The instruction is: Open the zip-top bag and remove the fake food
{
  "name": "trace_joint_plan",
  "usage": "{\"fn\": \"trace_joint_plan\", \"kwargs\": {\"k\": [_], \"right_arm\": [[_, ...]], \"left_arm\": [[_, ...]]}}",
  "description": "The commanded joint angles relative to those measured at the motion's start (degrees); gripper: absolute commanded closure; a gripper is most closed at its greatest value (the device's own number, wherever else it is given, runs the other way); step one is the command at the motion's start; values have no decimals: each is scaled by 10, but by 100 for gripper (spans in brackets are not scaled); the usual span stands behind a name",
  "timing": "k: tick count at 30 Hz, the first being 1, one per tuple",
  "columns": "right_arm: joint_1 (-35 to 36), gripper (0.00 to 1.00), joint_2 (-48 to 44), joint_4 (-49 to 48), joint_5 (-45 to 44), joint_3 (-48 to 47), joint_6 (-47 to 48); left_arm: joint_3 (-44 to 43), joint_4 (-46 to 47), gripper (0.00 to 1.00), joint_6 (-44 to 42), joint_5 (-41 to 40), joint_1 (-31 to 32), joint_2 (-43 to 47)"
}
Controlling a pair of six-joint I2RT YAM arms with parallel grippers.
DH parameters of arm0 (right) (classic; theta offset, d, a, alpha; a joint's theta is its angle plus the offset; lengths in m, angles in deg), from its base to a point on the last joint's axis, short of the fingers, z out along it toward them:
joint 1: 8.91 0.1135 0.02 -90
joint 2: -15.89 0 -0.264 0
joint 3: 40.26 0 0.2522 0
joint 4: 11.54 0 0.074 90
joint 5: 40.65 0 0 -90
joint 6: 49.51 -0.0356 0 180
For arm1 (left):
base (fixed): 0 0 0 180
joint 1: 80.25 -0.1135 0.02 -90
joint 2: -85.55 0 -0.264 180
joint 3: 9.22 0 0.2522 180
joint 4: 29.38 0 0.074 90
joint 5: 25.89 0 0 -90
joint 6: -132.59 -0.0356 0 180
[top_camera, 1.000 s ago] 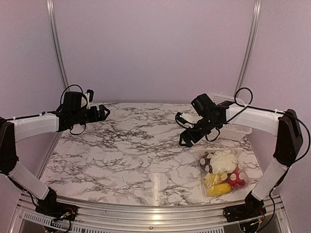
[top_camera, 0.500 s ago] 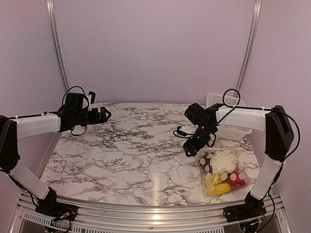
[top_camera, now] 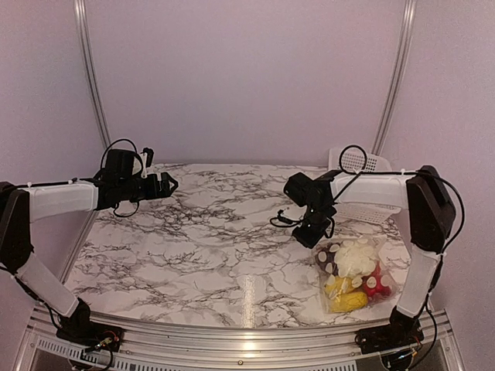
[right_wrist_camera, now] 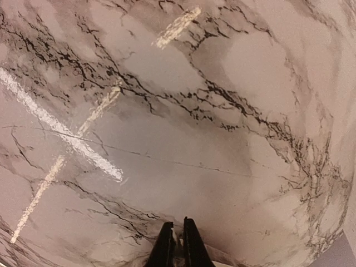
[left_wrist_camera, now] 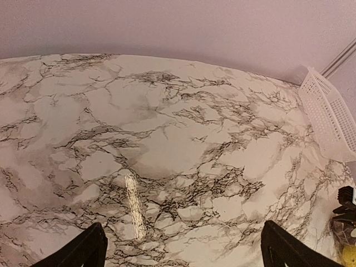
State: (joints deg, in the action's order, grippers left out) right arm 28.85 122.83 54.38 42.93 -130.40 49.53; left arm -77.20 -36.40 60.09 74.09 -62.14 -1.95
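Down by zip-top bag (top_camera: 354,267), right jaws nearly together, left arm (top_camera: 62,199) outstretched, jaws apart

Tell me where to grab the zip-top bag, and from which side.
Best pinch the zip-top bag at its flat far-left corner, coming down from above with the right hand, which hangs beside it. The fake food bulges the middle, so likely only the thin margin can be pinched. Which edge seals is unclear.

fake food (top_camera: 354,259) in zip-top bag (top_camera: 385,270), near-right on table (top_camera: 193,232), basket (top_camera: 375,209) behind
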Motion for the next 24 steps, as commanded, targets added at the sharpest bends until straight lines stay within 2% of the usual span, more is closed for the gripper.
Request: {"fn": "trace_joint_plan", "kwargs": {"k": [1, 9, 19, 23, 24], "right_arm": [[12, 100, 18, 2, -26, -43, -17], [54, 100, 55, -75, 21, -162, -33], [75, 100, 225, -173, 187, -450, -70], [80, 100, 293, -196, 252, -552, -87], [80, 96, 301, -201, 264, -565, -88]], "left_arm": [[-5, -15, 1, -8, 1, 2, -9], [0, 1, 1, -1, 11, 2, -16], [20, 16, 1, 17, 26, -4, 3], [59, 83, 1, 84, 101, -49, 6], [69, 105, 1, 100, 120, -58, 5]]}}
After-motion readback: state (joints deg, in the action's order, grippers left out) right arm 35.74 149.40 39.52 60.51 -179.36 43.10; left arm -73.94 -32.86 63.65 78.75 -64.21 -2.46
